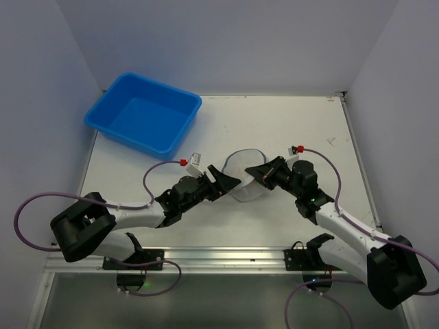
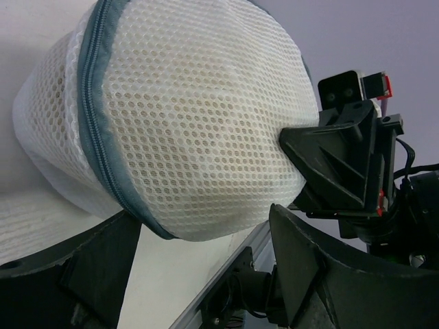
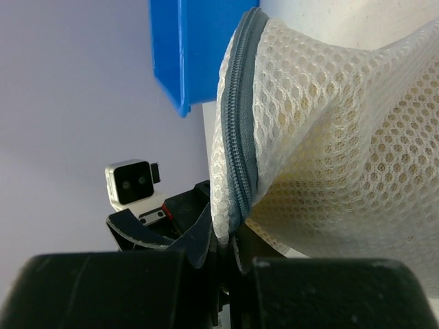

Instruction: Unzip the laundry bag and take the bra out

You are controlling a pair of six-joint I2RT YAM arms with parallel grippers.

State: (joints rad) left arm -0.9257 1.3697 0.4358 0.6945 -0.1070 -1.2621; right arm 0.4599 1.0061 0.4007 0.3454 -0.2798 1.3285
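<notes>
The laundry bag (image 1: 243, 179) is a white mesh pod with a grey-blue zipper rim, held by my right gripper at the table's middle. A mustard-yellow tint, the bra (image 3: 343, 137), shows through the mesh; it also shows faintly in the left wrist view (image 2: 192, 103). My right gripper (image 3: 230, 250) is shut on the bag's zipper rim (image 3: 236, 157), and in the top view it (image 1: 259, 175) sits at the bag's right side. My left gripper (image 2: 202, 229) is open, its fingers (image 2: 309, 267) spread wide by the bag (image 2: 178, 130); in the top view it (image 1: 225, 179) is at the bag's left side.
A blue plastic tub (image 1: 144, 113) stands at the table's far left and shows in the right wrist view (image 3: 185, 55). The table's near metal rail (image 1: 219, 255) runs between the arm bases. White walls close in the back and sides.
</notes>
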